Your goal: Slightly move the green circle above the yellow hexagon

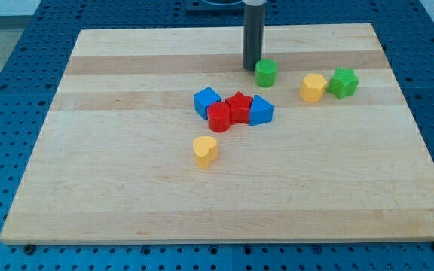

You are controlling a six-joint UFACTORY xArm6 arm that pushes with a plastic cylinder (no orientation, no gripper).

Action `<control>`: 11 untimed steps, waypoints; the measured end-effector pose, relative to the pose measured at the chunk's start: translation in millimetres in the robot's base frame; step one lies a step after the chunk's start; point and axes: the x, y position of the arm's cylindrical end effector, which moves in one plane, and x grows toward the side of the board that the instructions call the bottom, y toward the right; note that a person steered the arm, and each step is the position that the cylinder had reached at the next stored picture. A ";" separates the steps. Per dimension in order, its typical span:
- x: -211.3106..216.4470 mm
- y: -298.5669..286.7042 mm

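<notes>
The green circle [266, 73] stands on the wooden board [126, 188] near the view's top centre. The yellow hexagon [313, 87] sits to its right and slightly lower, apart from it. My tip [252, 68] is down on the board just left of the green circle, touching or nearly touching its left side. The dark rod rises straight up out of the view's top.
A green star [343, 82] sits right next to the yellow hexagon's right side. A cluster lies at the centre: blue cube [206, 102], red circle [219, 117], red star [238, 107], blue triangle [261, 111]. A yellow heart [205, 150] lies below it.
</notes>
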 end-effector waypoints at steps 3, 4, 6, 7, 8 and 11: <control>18.1 -15.0; 51.9 -8.3; 55.1 10.1; 37.7 14.5; 37.1 34.3; 32.3 37.1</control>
